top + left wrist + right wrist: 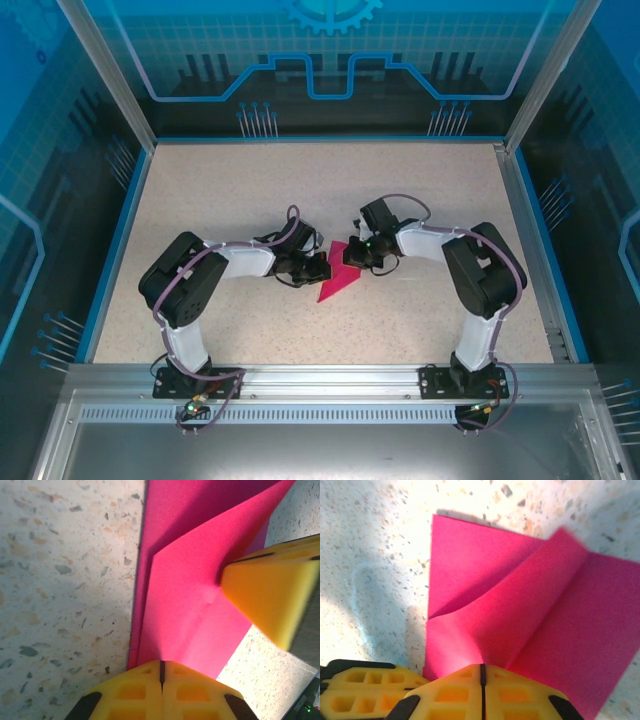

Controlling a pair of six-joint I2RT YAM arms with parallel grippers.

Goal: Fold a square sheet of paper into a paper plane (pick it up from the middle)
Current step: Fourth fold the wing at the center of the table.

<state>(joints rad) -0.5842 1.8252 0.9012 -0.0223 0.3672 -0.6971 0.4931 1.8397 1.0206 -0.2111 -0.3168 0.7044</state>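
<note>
Pink paper (pixel 336 284) mid-table (pixel 250 190), part-folded, one flap raised. Pinched at flap's root by right gripper (pixel 481 669), fingers tight together. Left gripper (pixel 161 666) pressed together at paper's near edge; pinching or just pressing, unclear. Best to align flap edge with centre crease, hold flat, rub outward slowly.

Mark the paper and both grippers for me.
folded pink paper (pixel 335 284), top external view, on its lower pointed half.
left gripper (pixel 161 666), left wrist view, on the seam between its shut yellow fingertips.
right gripper (pixel 481 669), right wrist view, on the seam between its shut yellow fingertips.
</note>
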